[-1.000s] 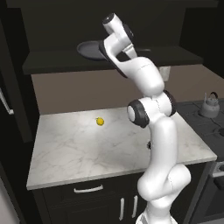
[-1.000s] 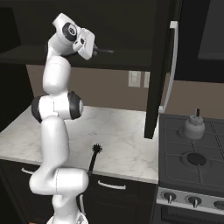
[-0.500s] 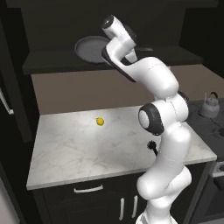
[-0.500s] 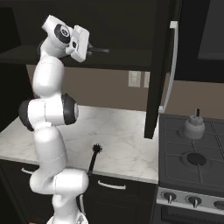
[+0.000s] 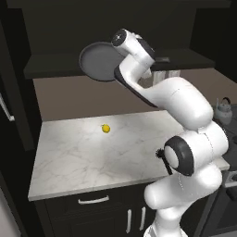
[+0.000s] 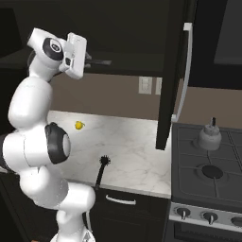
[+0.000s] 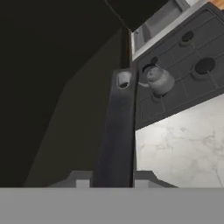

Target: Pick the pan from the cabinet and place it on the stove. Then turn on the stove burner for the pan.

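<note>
The rendered scene is dim overall, with even, soft light from above and in front. The white counter and the arm are the brightest surfaces; the cabinet and its interior fall to near black with almost no detail. Shadows are faint and soft-edged. No glare appears on the stove. The hand view is soft and blocky, its left half nearly black, and the pan handle close to the lens looks blurred. Edges show little distortion.
</note>
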Tool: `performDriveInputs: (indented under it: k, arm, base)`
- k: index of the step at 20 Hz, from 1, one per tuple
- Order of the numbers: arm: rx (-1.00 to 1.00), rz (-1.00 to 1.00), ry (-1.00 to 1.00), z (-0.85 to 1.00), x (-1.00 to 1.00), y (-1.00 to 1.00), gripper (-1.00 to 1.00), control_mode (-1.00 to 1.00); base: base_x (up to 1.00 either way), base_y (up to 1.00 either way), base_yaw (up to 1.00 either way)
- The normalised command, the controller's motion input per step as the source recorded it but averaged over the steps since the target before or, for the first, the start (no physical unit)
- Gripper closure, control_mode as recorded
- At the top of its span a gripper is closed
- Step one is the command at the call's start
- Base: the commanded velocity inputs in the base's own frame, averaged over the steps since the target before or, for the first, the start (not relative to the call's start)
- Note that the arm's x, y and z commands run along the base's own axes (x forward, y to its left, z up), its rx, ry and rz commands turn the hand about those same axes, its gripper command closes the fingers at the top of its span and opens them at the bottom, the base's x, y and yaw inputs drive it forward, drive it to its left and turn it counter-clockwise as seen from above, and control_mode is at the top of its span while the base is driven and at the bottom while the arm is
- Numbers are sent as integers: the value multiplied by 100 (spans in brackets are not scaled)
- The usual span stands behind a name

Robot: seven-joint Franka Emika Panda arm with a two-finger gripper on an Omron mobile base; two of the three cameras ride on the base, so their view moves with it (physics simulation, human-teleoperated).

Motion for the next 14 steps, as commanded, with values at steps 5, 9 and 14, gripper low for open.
performDriveInputs:
  k: [5,9,14]
  arm:
    - [0,0,-3,-1,-79,4,100,-100]
    - [1,0,-1,0,-57,0,100,-100]
    - [2,-1,-2,0,-42,0,100,-100]
  base:
    - [0,0,0]
    - [0,0,0]
    - [0,0,0]
